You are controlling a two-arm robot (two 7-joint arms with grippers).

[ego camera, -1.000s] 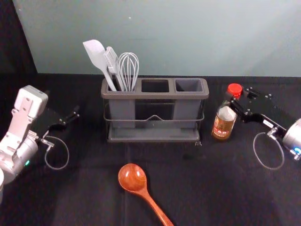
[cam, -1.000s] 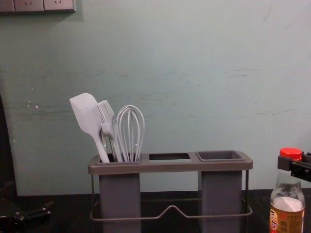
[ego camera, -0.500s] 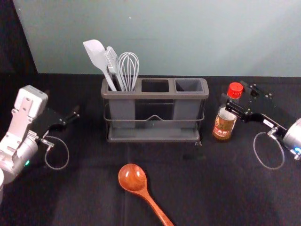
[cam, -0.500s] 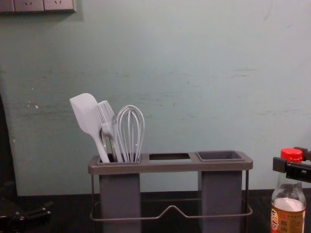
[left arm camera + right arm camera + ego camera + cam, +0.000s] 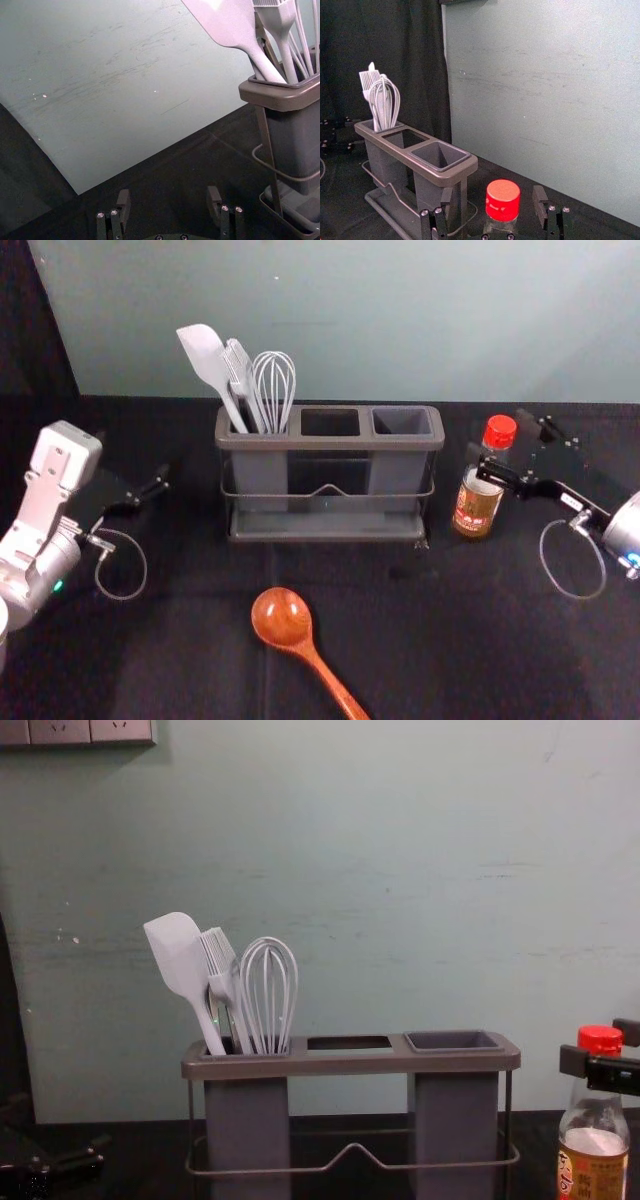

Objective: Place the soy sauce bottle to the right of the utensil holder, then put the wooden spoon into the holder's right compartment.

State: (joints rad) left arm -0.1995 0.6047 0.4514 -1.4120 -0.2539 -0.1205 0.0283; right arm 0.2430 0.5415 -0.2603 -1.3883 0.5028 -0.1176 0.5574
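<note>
The soy sauce bottle (image 5: pixel 477 502) stands upright on the table, right of the utensil holder (image 5: pixel 330 442). My right gripper (image 5: pixel 510 452) is around its neck; in the right wrist view the right gripper (image 5: pixel 492 205) stands open, with gaps on both sides of the red cap (image 5: pixel 503 200). In the chest view the bottle (image 5: pixel 593 1140) is upright at the right edge. The wooden spoon (image 5: pixel 283 620) lies in front of the holder, bowl toward it. My left gripper (image 5: pixel 150 490) is parked at the left, open and empty in the left wrist view (image 5: pixel 167 210).
A white spatula (image 5: pixel 207 362), a brush and a whisk (image 5: pixel 273 390) stand in the holder's left compartment. Its right compartment (image 5: pixel 453 1041) holds nothing visible. The wall (image 5: pixel 350 320) rises behind the black tabletop (image 5: pixel 150 670).
The right gripper has opened from around the bottle's neck, its fingers spreading apart. The bottle has stayed upright in about the same place. The left arm has not moved.
</note>
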